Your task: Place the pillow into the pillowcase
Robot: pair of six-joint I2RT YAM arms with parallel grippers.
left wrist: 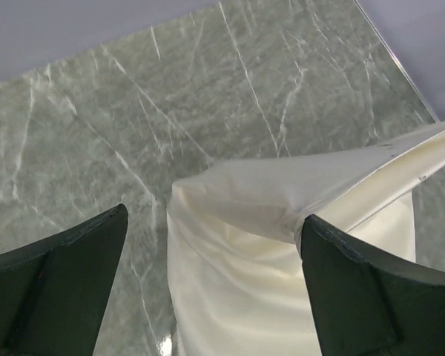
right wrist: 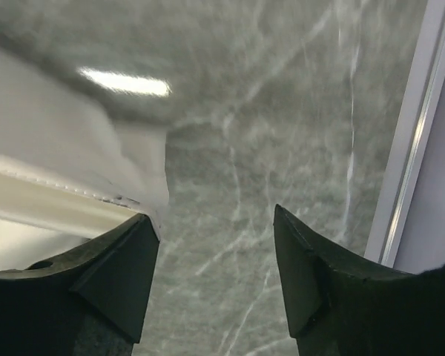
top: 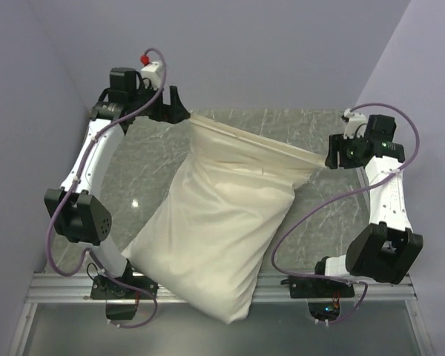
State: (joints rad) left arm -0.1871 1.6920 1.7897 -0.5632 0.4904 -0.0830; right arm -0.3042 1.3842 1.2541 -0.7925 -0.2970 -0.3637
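- One bulging pillowcase (top: 222, 222) slants across the table (top: 311, 230), closed end at 6 o'clock; pillow unseen, likely inside.
- Right gripper (right wrist: 211, 215), 2 o'clock: jaws spread, pillowcase touching one finger (right wrist: 111, 274).
- Left gripper (left wrist: 215, 216), 11 o'clock: jaws spread, pinching nothing; stuffing looks done.

A plain cream-white pillowcase (top: 222, 222), unpatterned and slightly glossy, lies across a grey-green marble-look table (top: 334, 230) streaked with thin white veins. Pale lavender walls (top: 282, 44) enclose the scene. The left arm (top: 89, 163) and right arm (top: 389, 193) pair white links with black joints, trailed by purple cables (top: 297, 222); a small red cap (top: 144, 57) tops the left wrist. The left gripper (left wrist: 215, 216) and right gripper (right wrist: 210, 213) are matt black. A silver metal rail (top: 59, 288) edges the table.
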